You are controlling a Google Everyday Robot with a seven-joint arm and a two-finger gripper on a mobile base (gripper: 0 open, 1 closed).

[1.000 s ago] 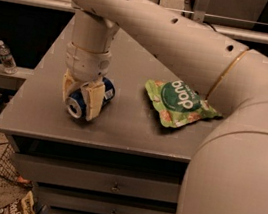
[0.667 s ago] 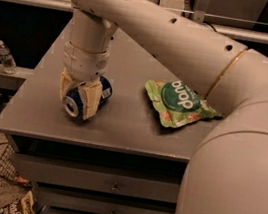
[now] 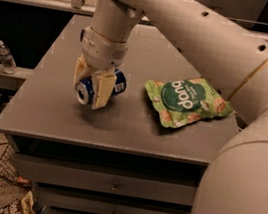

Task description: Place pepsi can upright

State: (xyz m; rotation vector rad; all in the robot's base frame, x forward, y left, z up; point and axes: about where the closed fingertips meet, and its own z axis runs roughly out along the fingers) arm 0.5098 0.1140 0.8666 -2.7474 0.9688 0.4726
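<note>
The pepsi can (image 3: 88, 89) is blue with a silver end facing the front left. It lies on its side, held between my gripper's two cream fingers (image 3: 103, 91). My gripper (image 3: 91, 86) is shut on the can and holds it a little above the grey table (image 3: 46, 115), over the table's left half. A shadow lies on the table under the can. The arm reaches down from the upper right.
A green snack bag (image 3: 188, 100) lies flat on the table to the right of the can. A plastic water bottle (image 3: 5, 57) stands on a low shelf at the left. Drawers (image 3: 111, 186) are under the table top. A wire basket and litter are on the floor at the lower left.
The gripper has lifted the can slightly off the table; the can stays on its side in the fingers. The snack bag has not moved.
</note>
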